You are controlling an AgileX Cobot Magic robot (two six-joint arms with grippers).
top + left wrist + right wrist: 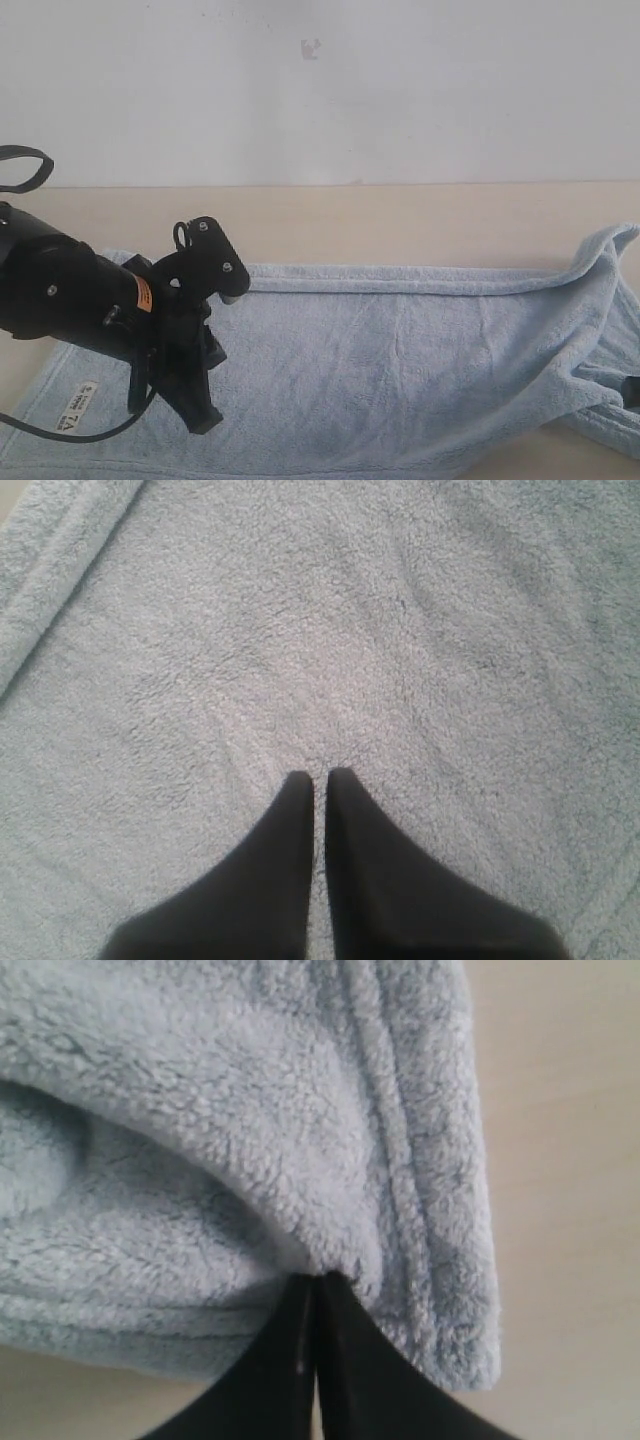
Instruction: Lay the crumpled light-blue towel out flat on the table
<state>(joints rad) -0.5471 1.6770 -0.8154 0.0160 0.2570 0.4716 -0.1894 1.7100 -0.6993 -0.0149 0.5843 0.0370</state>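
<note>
The light-blue towel (400, 360) lies mostly flat on the beige table (400, 220), with its white label (75, 405) at the near left corner. Its right end (600, 290) is raised and folded over. My left gripper (200, 415) points down over the towel's left part; in the left wrist view its fingers (320, 777) are shut, with only flat terry (300, 630) beneath and nothing between them. My right gripper (318, 1278) is shut on a bunched fold of the towel (250, 1140) close to the hemmed edge (420, 1160). In the exterior view only a dark bit of it (632, 388) shows at the right border.
A white-grey wall (320, 90) stands behind the table. Bare tabletop runs along the far side and shows at the near right (540, 455). The left arm's black body (70, 295) and cable (60, 435) hang over the towel's left end.
</note>
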